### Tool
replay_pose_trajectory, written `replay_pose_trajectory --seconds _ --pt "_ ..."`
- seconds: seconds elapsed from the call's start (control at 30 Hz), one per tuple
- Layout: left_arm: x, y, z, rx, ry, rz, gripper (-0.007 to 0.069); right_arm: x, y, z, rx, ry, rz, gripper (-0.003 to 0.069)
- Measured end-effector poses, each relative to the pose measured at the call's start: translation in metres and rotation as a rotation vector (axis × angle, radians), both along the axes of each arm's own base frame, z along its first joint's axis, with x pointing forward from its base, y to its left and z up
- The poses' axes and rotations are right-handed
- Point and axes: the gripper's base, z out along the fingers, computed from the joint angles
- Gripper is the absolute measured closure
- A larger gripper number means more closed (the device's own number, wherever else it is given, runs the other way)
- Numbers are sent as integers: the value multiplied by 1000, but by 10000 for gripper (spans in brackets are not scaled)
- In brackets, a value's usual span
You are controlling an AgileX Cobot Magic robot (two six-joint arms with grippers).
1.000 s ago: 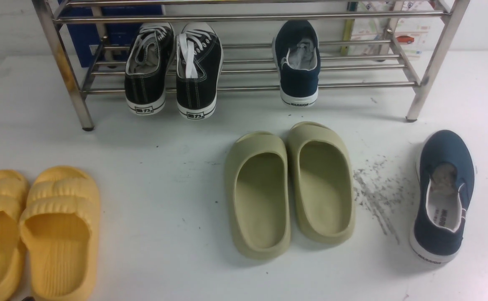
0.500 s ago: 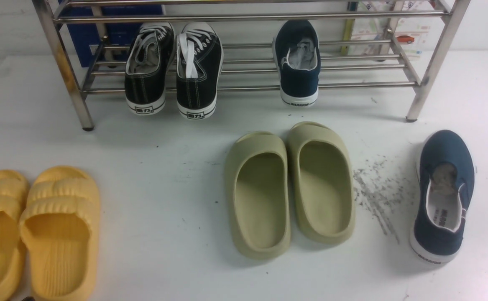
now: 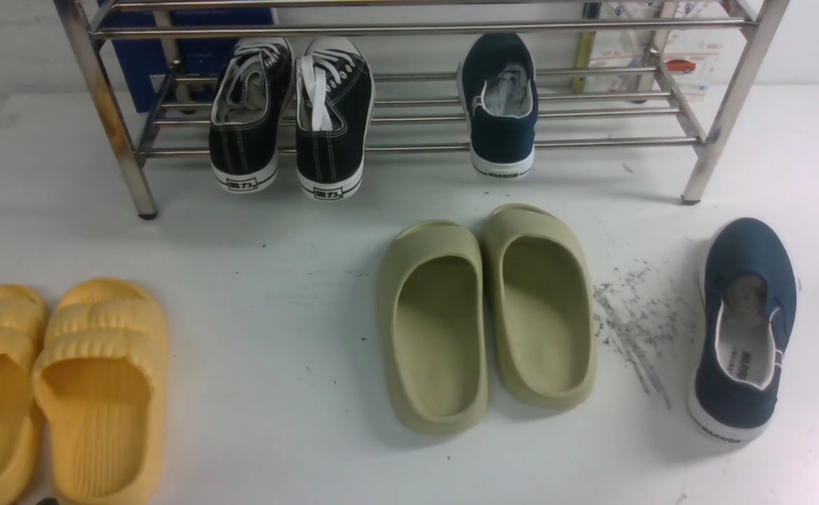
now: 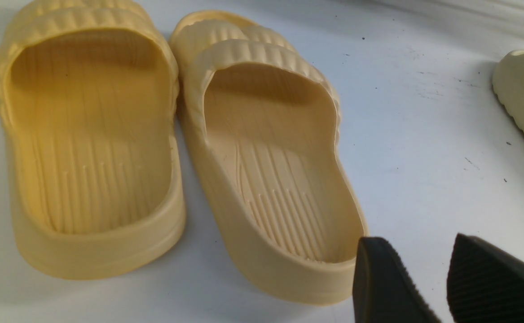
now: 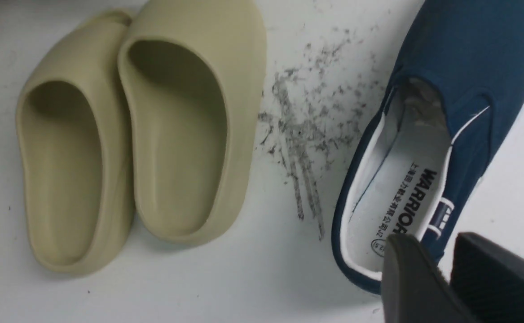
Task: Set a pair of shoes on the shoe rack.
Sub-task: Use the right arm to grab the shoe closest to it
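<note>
One navy shoe is home: the racked shoe [image 3: 499, 105] sits on the lower bars of the rack [image 3: 613, 144], toe inward, heel hanging over the front bar, well to the right of the black sneakers [image 3: 290, 116]. Its mate, the loose shoe [image 3: 744, 330], lies upright on the table [image 3: 276, 315] at the far right, beyond the olive slides [image 3: 486, 315] and a patch of scuff marks [image 3: 630, 322].

What matters is how that loose shoe lies from the right gripper [image 5: 441, 251]. Its long axis runs almost straight away from the robot — toe toward the rack, heel nearest, the heel angled a little to the left. In the front view only a dark corner of the gripper shows at the right edge, just beside the shoe's outer side and level with its opening. In the wrist view the fingers sit at the heel end, one fingertip overlapping the collar's rim; whether it touches I cannot tell. The jaws are parted by a narrow gap, holding nothing.

The left gripper [image 4: 416, 251] hovers by the yellow slides [image 4: 176, 148] at the far left, jaws apart and empty, well away from both navy shoes. So the right arm is plainly the nearer one. I judge the task half done; the pick likely calls for a short shift left, jaws straddling the collar wall across the long axis.
</note>
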Motion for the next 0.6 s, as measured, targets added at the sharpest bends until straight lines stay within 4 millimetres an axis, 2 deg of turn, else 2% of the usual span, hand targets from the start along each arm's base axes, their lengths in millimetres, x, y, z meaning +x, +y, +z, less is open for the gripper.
replay_pose_trajectory --seconds 0.03,0.07,0.1,0.13,0.23,0.37,0.43,0.57,0.6 --pt "0 0 0 0 0 0 386 16 6 -1 -7 69 23 423" --pt "0 0 0 0 0 0 386 18 6 -2 -12 84 23 423" --pt "0 0 0 0 0 0 386 34 16 -8 -42 148 51 390" --pt "0 0 0 0 0 0 386 34 16 -8 -44 153 44 387" --pt "0 0 0 0 0 0 386 62 42 -29 -113 266 6 354" --pt "0 0 0 0 0 0 386 78 55 -46 -118 312 -101 349" --pt "0 0 0 0 0 0 386 90 62 -70 -121 362 -184 349" --pt "0 0 0 0 0 0 386 99 63 -95 -139 425 -242 349" --pt "0 0 0 0 0 0 386 104 63 -108 -152 446 -249 351"
